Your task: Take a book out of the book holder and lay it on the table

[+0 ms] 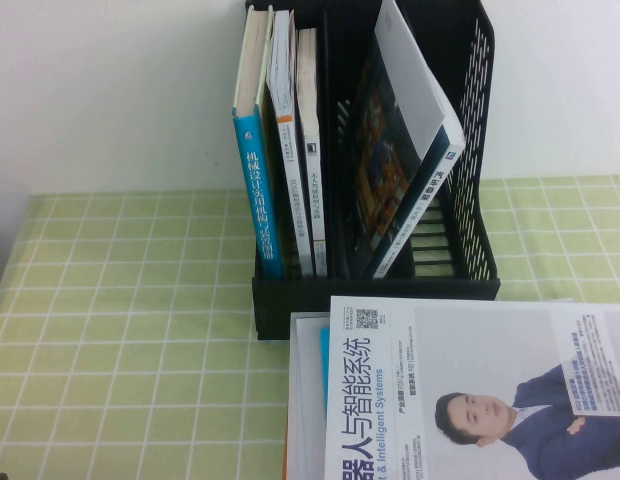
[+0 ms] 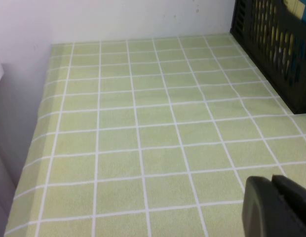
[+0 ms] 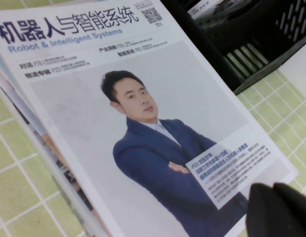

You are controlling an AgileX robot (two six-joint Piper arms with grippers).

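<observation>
Green gridded desk (image 1: pixel 120 330), book (image 1: pixel 470 390) flat atop a stack before the book holder (image 1: pixel 390 285), right fingers (image 3: pixel 279 210) together well above the book, left fingers (image 2: pixel 276 207) above bare cloth, state unclear.

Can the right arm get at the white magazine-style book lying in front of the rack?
Probably yes: the book lies flat on top, uncovered, with the shut right gripper well above it. The left gripper is off over bare table.

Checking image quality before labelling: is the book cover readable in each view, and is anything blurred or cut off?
High view: the book is sharp but cropped at the frame's bottom and right. Right wrist view: title crisp, right pincer a dark blur. Left wrist view: no book, left pincer blurred.
</observation>
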